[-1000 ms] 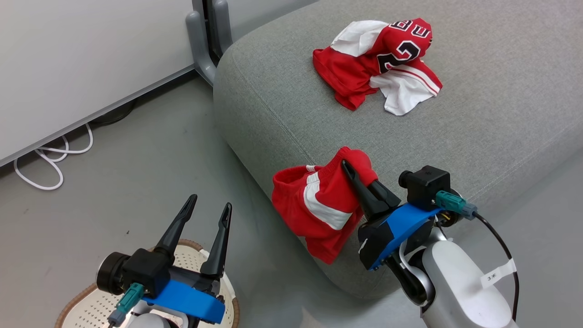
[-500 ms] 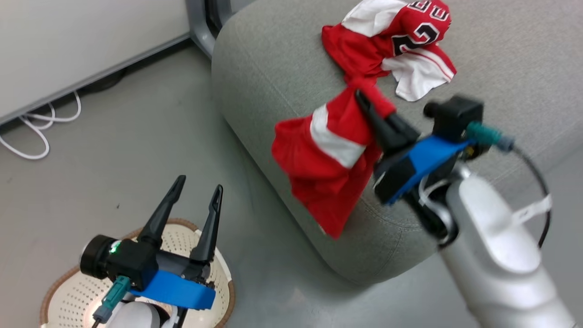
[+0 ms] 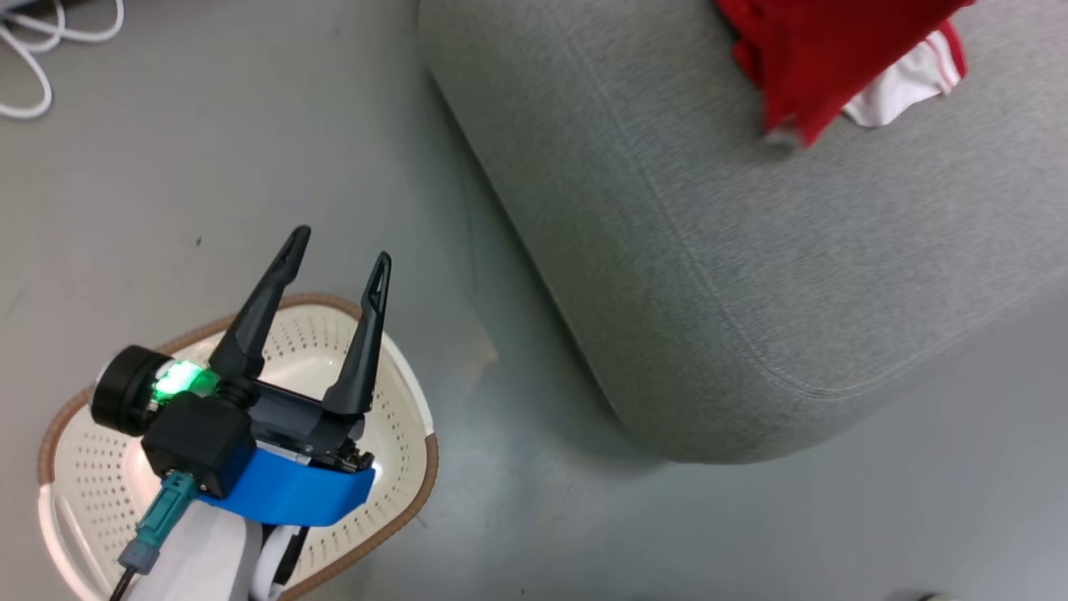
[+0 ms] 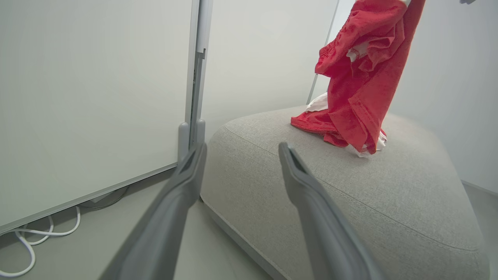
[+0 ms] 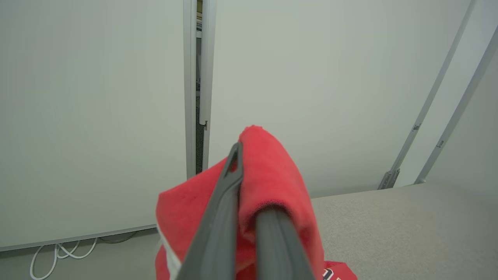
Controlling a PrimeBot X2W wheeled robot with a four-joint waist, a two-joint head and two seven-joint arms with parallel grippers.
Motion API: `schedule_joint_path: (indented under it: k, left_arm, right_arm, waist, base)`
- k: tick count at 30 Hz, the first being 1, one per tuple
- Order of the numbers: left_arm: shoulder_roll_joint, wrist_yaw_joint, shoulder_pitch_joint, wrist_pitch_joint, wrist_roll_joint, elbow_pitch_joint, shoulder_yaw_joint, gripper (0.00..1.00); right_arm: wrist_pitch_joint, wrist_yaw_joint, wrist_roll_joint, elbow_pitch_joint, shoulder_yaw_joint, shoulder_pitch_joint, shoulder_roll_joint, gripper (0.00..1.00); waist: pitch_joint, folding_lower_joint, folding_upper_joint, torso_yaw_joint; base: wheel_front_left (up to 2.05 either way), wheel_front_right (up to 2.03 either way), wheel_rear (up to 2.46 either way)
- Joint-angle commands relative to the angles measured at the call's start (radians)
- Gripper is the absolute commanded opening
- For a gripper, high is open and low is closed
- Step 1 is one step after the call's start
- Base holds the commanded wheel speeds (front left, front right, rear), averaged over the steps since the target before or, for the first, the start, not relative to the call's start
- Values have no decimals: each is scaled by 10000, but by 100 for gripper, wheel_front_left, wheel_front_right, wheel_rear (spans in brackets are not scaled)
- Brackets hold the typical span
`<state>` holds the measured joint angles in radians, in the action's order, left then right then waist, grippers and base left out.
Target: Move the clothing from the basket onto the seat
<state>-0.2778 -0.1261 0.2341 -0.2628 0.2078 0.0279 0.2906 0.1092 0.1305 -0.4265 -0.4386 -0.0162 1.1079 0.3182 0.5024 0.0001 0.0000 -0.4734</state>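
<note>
- Shorts [image 4: 362,77] hang above the seat [image 3: 709,292], a fold pinched in the right gripper [image 5: 246,182], whose fingers are closed tight on it.
- Just beneath them the jersey [image 3: 897,79] lies on the seat. Best to lower the shorts beside it, well in from the rounded edge, before letting go.
- Over the basket [image 3: 431,467] the left gripper [image 3: 341,246] is spread wide, holding nothing.
- Count: two garments, one seat, one basket, two grippers.

My left hand [image 3: 342,244] over the basket [image 3: 431,467] on the floor [image 3: 250,150], seat [image 3: 709,275] ahead and to its right, shorts [image 4: 362,77] hanging from my closed right hand [image 5: 244,163] above the seat, jersey [image 3: 901,83] lying on the seat under them, cable [image 3: 25,75] on the floor at far left
</note>
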Motion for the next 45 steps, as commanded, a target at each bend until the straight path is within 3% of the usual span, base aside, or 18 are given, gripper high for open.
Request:
schedule_joint_path:
  k: [1, 8, 17, 18, 19, 20, 31, 45]
  left_arm:
    - [-122, -74, 199, -28, -79, 106, -34, 100]
    - [-428, -75, 582, -28, -245, 689, 107, 100]
    - [-515, -20, 695, -29, -469, 1194, 122, 100]
    - [-531, 9, 678, -29, -497, 1176, 109, 100]
    - [-545, 13, 663, -29, -523, 1157, 102, 100]
    - [-541, 24, 654, -29, -526, 1142, 99, 100]
    - [-183, 22, 601, -29, -327, 714, 14, 100]
    - [841, -34, -288, -29, 263, -422, -444, 100]
  right_arm:
    - [-76, 5, 60, -60, 103, 267, 63, 0]
    - [-882, 5, 1308, -1314, 1544, 822, 576, 0]
    - [-2186, 4, 2082, -3786, 3201, 250, -14, 0]
    - [-2277, 4, 2160, -4069, 3300, 199, -86, 9]
    - [-2331, 5, 2240, -4334, 3360, 176, -139, 44]
    - [-2395, 4, 2293, -4567, 3456, 196, -150, 100]
    - [-3325, 4, 3264, -6035, 3704, 277, -308, 100]
    - [-3703, 4, 3986, -6406, 2660, -1475, -389, 100]
  waist:
    - [578, -1, 0, 356]
    - [1604, -1, 0, 820]
    - [2259, -1, 0, 1368]
    - [2285, -1, 0, 1416]
    - [2294, -1, 0, 1455]
    - [2292, -1, 0, 1492]
    - [1562, -1, 0, 1730]
    - [-1086, -1, 0, 2088]
  base:
    - [0, 0, 0]
    - [0, 0, 0]
    - [0, 0, 0]
    - [0, 0, 0]
    - [0, 0, 0]
    - [0, 0, 0]
    - [0, 0, 0]
    - [0, 0, 0]
